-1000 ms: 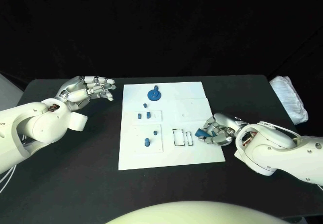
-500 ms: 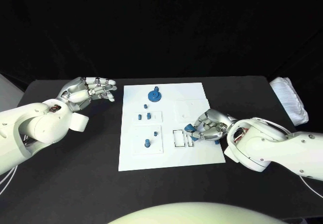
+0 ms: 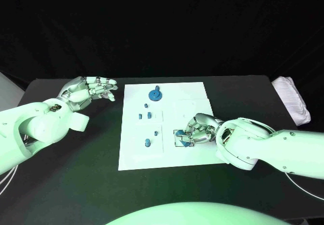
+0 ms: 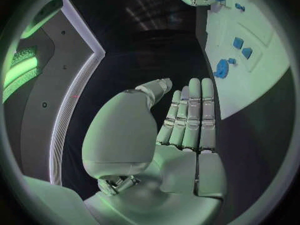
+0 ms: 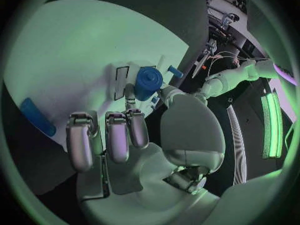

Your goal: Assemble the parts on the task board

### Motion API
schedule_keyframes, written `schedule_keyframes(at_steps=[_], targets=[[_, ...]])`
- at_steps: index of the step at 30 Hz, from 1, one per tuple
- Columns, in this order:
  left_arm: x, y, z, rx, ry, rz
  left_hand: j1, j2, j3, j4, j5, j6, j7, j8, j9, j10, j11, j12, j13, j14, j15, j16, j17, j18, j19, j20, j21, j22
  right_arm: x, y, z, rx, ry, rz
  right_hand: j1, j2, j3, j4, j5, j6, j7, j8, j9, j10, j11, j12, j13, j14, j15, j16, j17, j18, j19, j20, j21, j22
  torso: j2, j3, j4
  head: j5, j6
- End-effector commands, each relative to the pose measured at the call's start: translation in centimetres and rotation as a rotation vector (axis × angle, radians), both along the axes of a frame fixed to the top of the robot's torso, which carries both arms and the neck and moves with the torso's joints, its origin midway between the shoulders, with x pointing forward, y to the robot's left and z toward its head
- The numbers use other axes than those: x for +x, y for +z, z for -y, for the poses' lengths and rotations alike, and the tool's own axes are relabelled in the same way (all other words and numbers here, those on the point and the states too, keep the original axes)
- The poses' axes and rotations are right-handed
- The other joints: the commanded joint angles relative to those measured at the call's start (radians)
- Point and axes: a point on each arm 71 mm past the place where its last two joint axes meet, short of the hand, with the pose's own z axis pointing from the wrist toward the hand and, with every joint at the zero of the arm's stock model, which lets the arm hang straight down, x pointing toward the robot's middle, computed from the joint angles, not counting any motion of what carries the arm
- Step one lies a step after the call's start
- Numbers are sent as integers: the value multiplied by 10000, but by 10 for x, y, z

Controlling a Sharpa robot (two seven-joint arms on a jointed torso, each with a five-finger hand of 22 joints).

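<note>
The white task board (image 3: 195, 101) lies mid-table. A round blue disc part (image 3: 155, 95) stands at its far end, and small blue parts (image 3: 143, 116) (image 3: 147, 141) sit in its left-hand plates. My right hand (image 3: 197, 131) is over the board's near right area and pinches a blue cylinder part (image 5: 149, 83) between thumb and a finger, just above the rectangular slots (image 5: 121, 79). A long blue piece (image 5: 37, 117) lies flat on the board beside that hand. My left hand (image 3: 88, 89) hovers over the table left of the board, fingers straight and holding nothing (image 4: 187, 120).
A white ribbed object (image 3: 291, 98) lies at the table's right edge. Bare black table (image 3: 74, 164) spreads to the left of the board and in front of it. The left wrist view shows the board (image 4: 269, 30) with blue parts (image 4: 222, 67).
My right hand has moved left across the board with the blue part, from the board's right edge to above the rectangular slots. The left hand has hardly moved.
</note>
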Motion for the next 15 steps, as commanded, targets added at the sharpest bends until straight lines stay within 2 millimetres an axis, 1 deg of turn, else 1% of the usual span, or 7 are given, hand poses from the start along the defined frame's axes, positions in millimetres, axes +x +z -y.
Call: schedule_keyframes(at_steps=[1,4,10,13,14,15], targets=[[-1,1,3,-132,-183,-17,-114,1,-20,16,-49,-67,4,-44,-12,-29,52,-55,-14,15,66,-44,17,38,-7,57,-47,-8,0,0,-3,-486,162,295,-128,29,-54,-2,-64,507,-457,-10,-48,431,-58,57,1548,816,-70,57,1463,-133,881,-46,11,2525,2,-2,-13,7,-17],[0,1,3,-129,-179,-20,-114,1,-20,16,-49,-67,4,-44,-12,-29,52,-55,-14,15,66,-44,17,38,-7,57,-47,-8,1,1,-3,-552,160,421,-141,29,-62,-2,-66,510,-459,-7,-47,437,-60,68,1558,816,-72,59,1468,-133,882,-47,14,2526,16,-3,-15,13,-30],[0,1,2,-128,-176,-22,-126,3,-26,32,-48,-68,4,-43,-12,-31,52,-55,-13,14,68,-46,22,39,0,60,-65,-21,1,3,-6,-532,204,696,-173,37,-76,2,-67,517,-464,3,-46,449,-64,90,1577,819,-75,64,1481,-136,888,-50,28,2530,1,15,-25,27,-54],[0,1,2,-127,-177,-24,-126,3,-26,32,-48,-68,4,-43,-12,-31,52,-55,-13,14,68,-46,22,39,0,60,-65,-21,0,4,-7,-516,255,786,-310,34,-152,7,-79,537,-479,33,-43,462,-79,99,1591,823,-88,71,1497,-143,900,-62,57,2538,-7,10,-19,22,-74],[0,1,2,-127,-176,-24,-126,3,-26,32,-48,-68,4,-43,-12,-31,52,-55,-13,14,68,-46,22,39,0,60,-65,-21,0,4,-7,-520,269,793,-405,-5,-221,8,-89,537,-482,43,-43,464,-82,95,1593,823,-91,72,1501,-144,902,-66,61,2539,-6,8,-19,28,-74],[0,1,2,-125,-172,-25,-126,3,-26,32,-48,-68,4,-43,-12,-31,52,-55,-13,14,68,-46,22,39,0,60,-65,-21,0,4,-7,-530,292,797,-622,-122,-418,7,-27,533,-490,67,-41,458,-89,68,1584,820,-98,66,1488,-141,897,-74,51,2536,-10,6,-21,42,-81]])
